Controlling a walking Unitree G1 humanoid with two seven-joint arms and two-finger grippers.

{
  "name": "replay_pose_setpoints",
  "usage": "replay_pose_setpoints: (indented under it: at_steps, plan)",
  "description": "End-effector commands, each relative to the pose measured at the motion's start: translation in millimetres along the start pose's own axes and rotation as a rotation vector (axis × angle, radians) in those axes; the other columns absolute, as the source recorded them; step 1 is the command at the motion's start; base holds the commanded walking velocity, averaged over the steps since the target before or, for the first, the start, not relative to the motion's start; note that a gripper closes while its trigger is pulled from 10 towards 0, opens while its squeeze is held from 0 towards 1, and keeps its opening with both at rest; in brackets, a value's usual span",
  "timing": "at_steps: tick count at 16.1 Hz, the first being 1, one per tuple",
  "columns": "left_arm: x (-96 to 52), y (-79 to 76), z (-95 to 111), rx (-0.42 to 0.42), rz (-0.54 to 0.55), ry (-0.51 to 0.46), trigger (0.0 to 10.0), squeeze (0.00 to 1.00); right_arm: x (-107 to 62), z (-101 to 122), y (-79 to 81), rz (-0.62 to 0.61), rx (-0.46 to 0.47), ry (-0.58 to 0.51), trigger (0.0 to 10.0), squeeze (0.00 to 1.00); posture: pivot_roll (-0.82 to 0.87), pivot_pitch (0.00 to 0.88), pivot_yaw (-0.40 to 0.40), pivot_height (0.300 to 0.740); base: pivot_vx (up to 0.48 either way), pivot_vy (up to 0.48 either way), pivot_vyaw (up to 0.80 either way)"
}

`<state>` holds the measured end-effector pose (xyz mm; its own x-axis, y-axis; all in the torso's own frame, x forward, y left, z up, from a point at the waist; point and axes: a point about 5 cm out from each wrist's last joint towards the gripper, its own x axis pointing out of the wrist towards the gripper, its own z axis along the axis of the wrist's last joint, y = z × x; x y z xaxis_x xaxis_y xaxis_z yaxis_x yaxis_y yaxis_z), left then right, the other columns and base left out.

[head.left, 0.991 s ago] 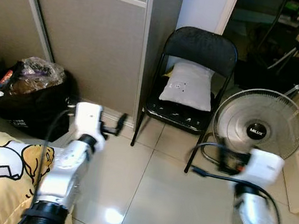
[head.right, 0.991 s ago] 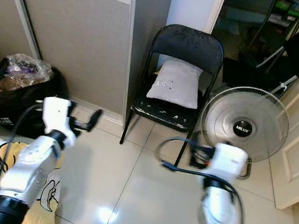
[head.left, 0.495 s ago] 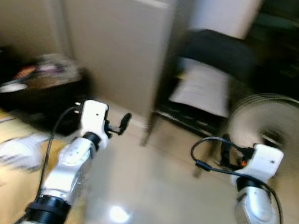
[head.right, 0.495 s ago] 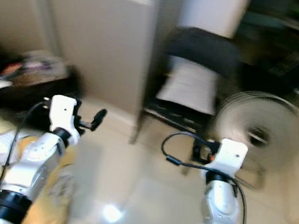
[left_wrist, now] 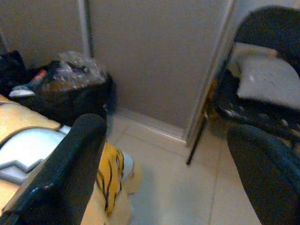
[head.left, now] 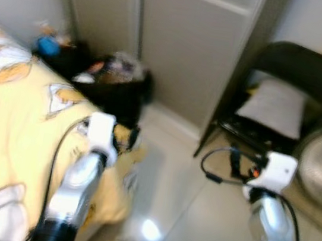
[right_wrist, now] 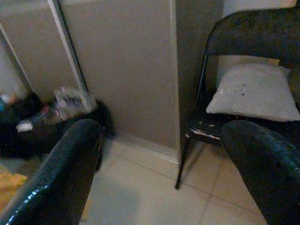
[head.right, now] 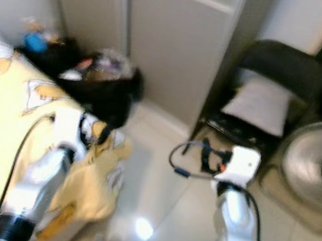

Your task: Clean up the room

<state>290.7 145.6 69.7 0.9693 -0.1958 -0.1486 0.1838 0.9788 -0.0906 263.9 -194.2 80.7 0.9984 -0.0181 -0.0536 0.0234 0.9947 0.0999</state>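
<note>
Holding my left gripper (left_wrist: 164, 159) and right gripper (right_wrist: 164, 164) spread and empty above the yellow bedspread (head.left: 4, 128) and tiled floor (head.left: 195, 221), I find no writing legible.

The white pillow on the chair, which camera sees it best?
The right wrist view: the white pillow is sharp there, lying on the black chair, with small dark specks showing. The left wrist view catches it at the edge. Both eye views show it blurred.

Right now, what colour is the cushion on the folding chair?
The cushion is white or pale grey, lying on the black folding chair; clearest in the right wrist view.
</note>
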Motion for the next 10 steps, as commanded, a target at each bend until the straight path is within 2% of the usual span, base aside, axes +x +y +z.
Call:
replay_pose_setpoints:
  at_steps: [1,3,4,5,6,7,8,9,10]
  plan:
    - [3.6,-0.9,8.9,0.025,-0.002,-0.028,10.0,0.00,-2.2,-3.1,-1.7,-0.004,0.019,0.013,10.0,0.00,-0.09,0.000,0.016,0.740,0.000,0.000,0.43]
    - [3.8,5.9,9.9,0.038,0.038,-0.026,10.0,0.00,-4.8,-8.1,-3.9,0.001,0.028,0.024,10.0,0.00,-0.08,0.000,0.016,0.740,0.000,0.000,0.43]
    - [3.9,9.4,10.8,0.095,0.060,-0.024,10.0,0.00,-5.4,-9.5,-3.4,0.002,0.029,0.027,10.0,0.00,-0.08,0.000,0.021,0.740,0.000,0.000,0.43]
    - [3.4,25.8,11.2,0.067,0.172,-0.021,10.0,0.20,-5.7,-8.8,-3.8,-0.006,0.026,0.011,10.0,0.00,-0.08,0.000,0.023,0.740,0.000,0.000,0.43]
    - [2.7,37.7,11.0,0.035,0.243,-0.021,10.0,1.00,-6.6,-7.2,-5.7,-0.016,0.012,-0.005,10.0,0.00,-0.08,0.000,0.021,0.740,0.000,0.000,0.43]
    - [3.3,36.3,12.4,0.033,0.232,-0.025,10.0,1.00,-7.3,-8.3,-7.6,-0.010,0.004,0.002,10.0,0.00,-0.08,0.000,0.018,0.740,0.000,0.000,0.41]
    - [4.0,26.6,12.9,0.046,0.182,-0.037,10.0,0.42,-5.4,-8.1,-8.5,-0.002,-0.003,0.006,10.0,0.00,-0.08,0.000,0.013,0.740,0.000,0.000,0.42]
    - [6.0,23.1,12.9,0.058,0.174,-0.038,10.0,0.00,-1.0,-5.4,-9.7,0.002,-0.007,0.000,10.0,0.00,-0.08,0.000,0.008,0.740,0.000,0.000,0.41]
    - [7.4,23.2,13.4,0.050,0.172,-0.042,10.0,0.00,0.7,-2.8,-7.0,0.022,-0.023,-0.012,10.0,0.00,-0.08,0.000,0.006,0.740,0.000,0.000,0.41]
